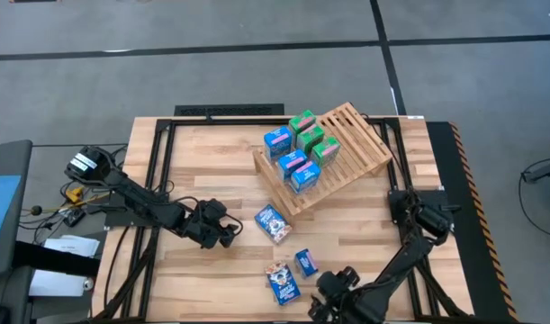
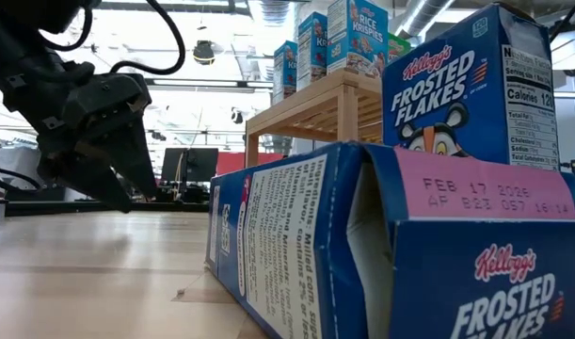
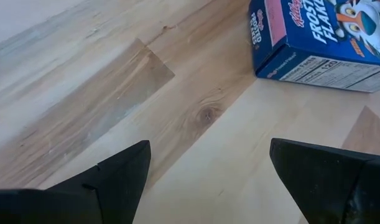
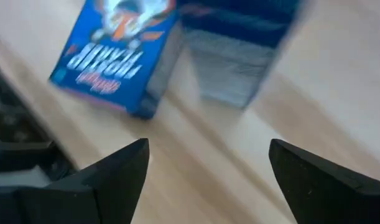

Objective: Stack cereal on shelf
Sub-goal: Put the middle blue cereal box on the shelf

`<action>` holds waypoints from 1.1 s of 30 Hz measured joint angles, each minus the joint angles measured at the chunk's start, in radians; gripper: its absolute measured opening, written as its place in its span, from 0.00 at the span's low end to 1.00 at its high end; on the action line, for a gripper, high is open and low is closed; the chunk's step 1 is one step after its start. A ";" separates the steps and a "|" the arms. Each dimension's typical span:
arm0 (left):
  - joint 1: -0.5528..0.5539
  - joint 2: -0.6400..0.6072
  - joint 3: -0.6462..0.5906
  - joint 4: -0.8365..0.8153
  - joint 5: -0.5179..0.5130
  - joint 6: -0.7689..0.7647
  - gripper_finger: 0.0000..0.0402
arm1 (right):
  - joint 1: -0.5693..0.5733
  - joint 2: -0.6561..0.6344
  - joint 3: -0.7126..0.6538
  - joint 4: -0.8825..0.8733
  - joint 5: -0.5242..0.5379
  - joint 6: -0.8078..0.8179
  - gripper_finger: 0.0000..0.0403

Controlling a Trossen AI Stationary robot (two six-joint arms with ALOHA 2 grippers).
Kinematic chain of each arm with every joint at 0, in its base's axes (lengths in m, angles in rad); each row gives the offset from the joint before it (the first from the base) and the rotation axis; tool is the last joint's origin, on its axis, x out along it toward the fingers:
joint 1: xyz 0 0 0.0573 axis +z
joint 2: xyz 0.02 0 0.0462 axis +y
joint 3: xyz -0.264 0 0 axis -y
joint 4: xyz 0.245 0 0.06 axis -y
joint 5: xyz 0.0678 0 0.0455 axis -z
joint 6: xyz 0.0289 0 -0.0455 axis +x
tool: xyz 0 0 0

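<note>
Several small cereal boxes, blue (image 1: 293,164) and green (image 1: 311,138), stand on the tilted light-wood slatted rack (image 1: 360,144). Three blue Frosted Flakes boxes are loose on the table: one flat at mid-table (image 1: 274,223) (image 3: 320,37), one flat near the near edge (image 1: 282,282) (image 2: 362,254) (image 4: 115,56), and one standing (image 1: 305,262) (image 2: 475,85) (image 4: 239,56). My left gripper (image 1: 224,230) (image 3: 208,168) (image 2: 103,141) is open, low over the table, left of the mid-table box. My right gripper (image 1: 333,286) (image 4: 208,168) is open, just right of the two near boxes.
The rack sits right of the table's centre toward the far edge, its low end facing the loose boxes. Bare planks (image 1: 202,171) lie left of the rack. A black frame (image 1: 229,111) runs along the far edge. Cables and gear (image 1: 76,171) sit off the left side.
</note>
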State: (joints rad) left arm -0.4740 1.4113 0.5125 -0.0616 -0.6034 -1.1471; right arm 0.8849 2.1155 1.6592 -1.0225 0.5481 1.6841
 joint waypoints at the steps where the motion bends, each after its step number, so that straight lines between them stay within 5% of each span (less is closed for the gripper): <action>1: 0.000 0.000 0.000 0.000 0.004 -0.001 0.80 | 0.002 0.000 0.000 -0.030 0.033 0.033 0.89; 7: 0.000 0.000 0.000 0.001 0.017 -0.026 0.80 | -0.010 0.000 -0.001 -0.102 0.123 0.010 0.89; 20: 0.000 0.000 0.000 0.007 -0.014 -0.047 0.80 | -0.011 -0.060 -0.001 -0.086 0.130 -0.077 0.89; 33: 0.000 0.000 0.000 0.009 -0.048 -0.054 0.80 | -0.140 -0.212 0.000 -0.073 -0.020 -0.358 0.89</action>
State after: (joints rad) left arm -0.4740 1.4117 0.5129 -0.0528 -0.6518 -1.2010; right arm 0.7452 1.9037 1.6592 -1.0954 0.5277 1.3262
